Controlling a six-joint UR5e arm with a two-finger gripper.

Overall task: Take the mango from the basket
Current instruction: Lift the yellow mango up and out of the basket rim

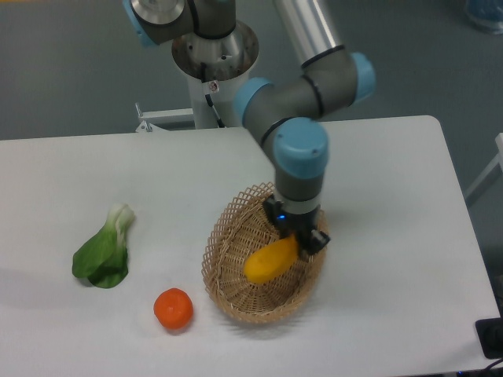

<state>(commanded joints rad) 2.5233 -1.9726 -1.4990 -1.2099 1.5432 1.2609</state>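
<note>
The mango is a smooth yellow-orange oval fruit held tilted above the tan wicker basket at the table's front centre. My gripper reaches down over the basket from the back right, with its dark fingers at the mango's upper right end. The fingers appear closed around that end, though the contact is partly hidden by the gripper body. The mango no longer rests in the basket.
A round orange tangerine lies on the white table left of the basket. A green leafy bok choy lies further left. The table's right edge is beyond the basket. The robot base stands at the back.
</note>
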